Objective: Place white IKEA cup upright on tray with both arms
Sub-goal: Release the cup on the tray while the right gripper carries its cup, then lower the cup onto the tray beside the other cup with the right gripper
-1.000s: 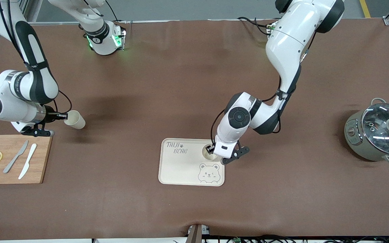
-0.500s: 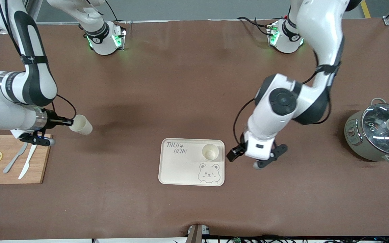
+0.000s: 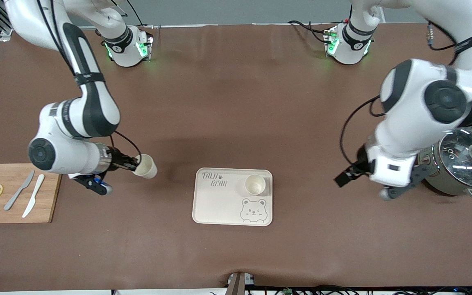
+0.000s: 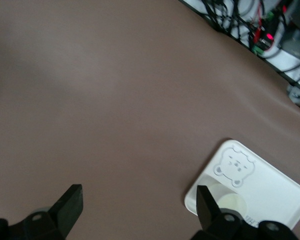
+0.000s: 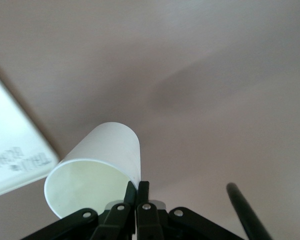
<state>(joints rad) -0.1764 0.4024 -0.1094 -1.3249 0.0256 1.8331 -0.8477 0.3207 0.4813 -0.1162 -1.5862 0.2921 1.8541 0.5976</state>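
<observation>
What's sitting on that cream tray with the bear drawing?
One white cup stands upright on the tray, above the bear face; its inside looks empty. Whatever print lies beneath it is covered.

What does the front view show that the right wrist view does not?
Front view only: the upright cup on the tray, the cutting board with knives and lemon slices, the pot, and the left pincer open over bare table. Right wrist view only: the right pincer's fingertips pinching the rim of the held cup, its mouth facing the camera. Both: that cup, the right pincer, part of the tray.
</observation>
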